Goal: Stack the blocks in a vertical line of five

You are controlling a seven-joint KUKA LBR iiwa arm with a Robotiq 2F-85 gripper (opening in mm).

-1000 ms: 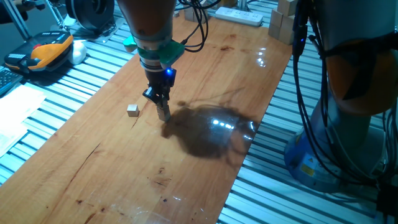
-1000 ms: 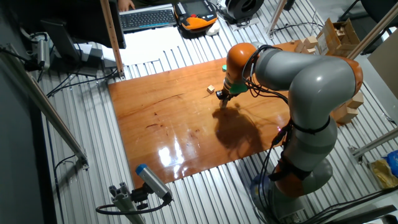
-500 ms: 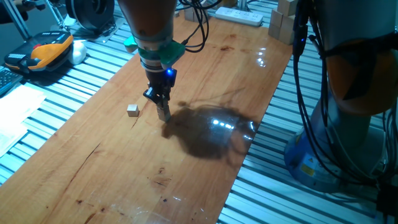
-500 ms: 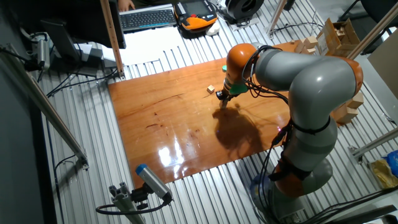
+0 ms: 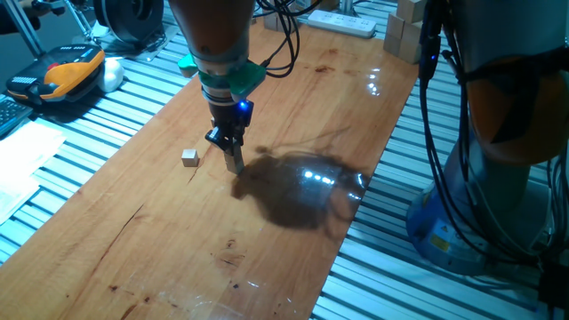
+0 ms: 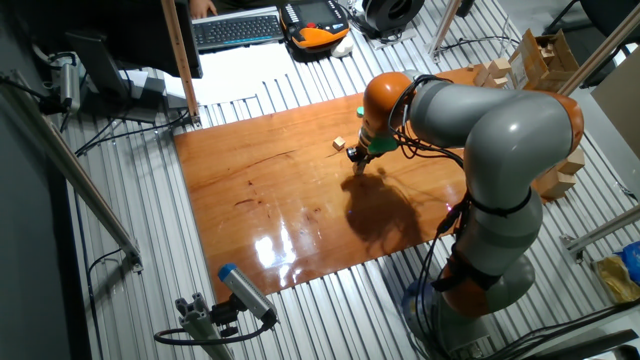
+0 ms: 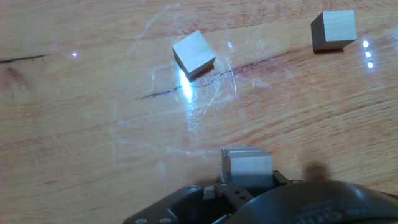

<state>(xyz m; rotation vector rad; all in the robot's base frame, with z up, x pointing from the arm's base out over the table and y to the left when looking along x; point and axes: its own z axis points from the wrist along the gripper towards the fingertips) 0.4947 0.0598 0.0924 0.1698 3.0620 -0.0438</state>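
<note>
My gripper (image 5: 233, 162) is low over the wooden table (image 5: 293, 107), near its middle. In the hand view the gripper (image 7: 247, 177) is shut on a small pale wood block (image 7: 249, 169). The edge of a second block (image 7: 239, 151) shows just behind it, slightly offset. Two more loose blocks lie on the table ahead: one rotated (image 7: 194, 53), one at the upper right (image 7: 334, 29). In one fixed view a single loose block (image 5: 189, 157) lies left of the gripper. It also shows in the other fixed view (image 6: 340, 143) beside the gripper (image 6: 357, 163). I cannot see a fifth block.
Larger pale wooden blocks (image 5: 404, 31) and a white power strip (image 5: 342, 22) sit at the table's far end. An orange-and-black device (image 5: 62, 76) lies off the left side on the slatted bench. The robot base (image 6: 480, 260) stands by the table's right edge.
</note>
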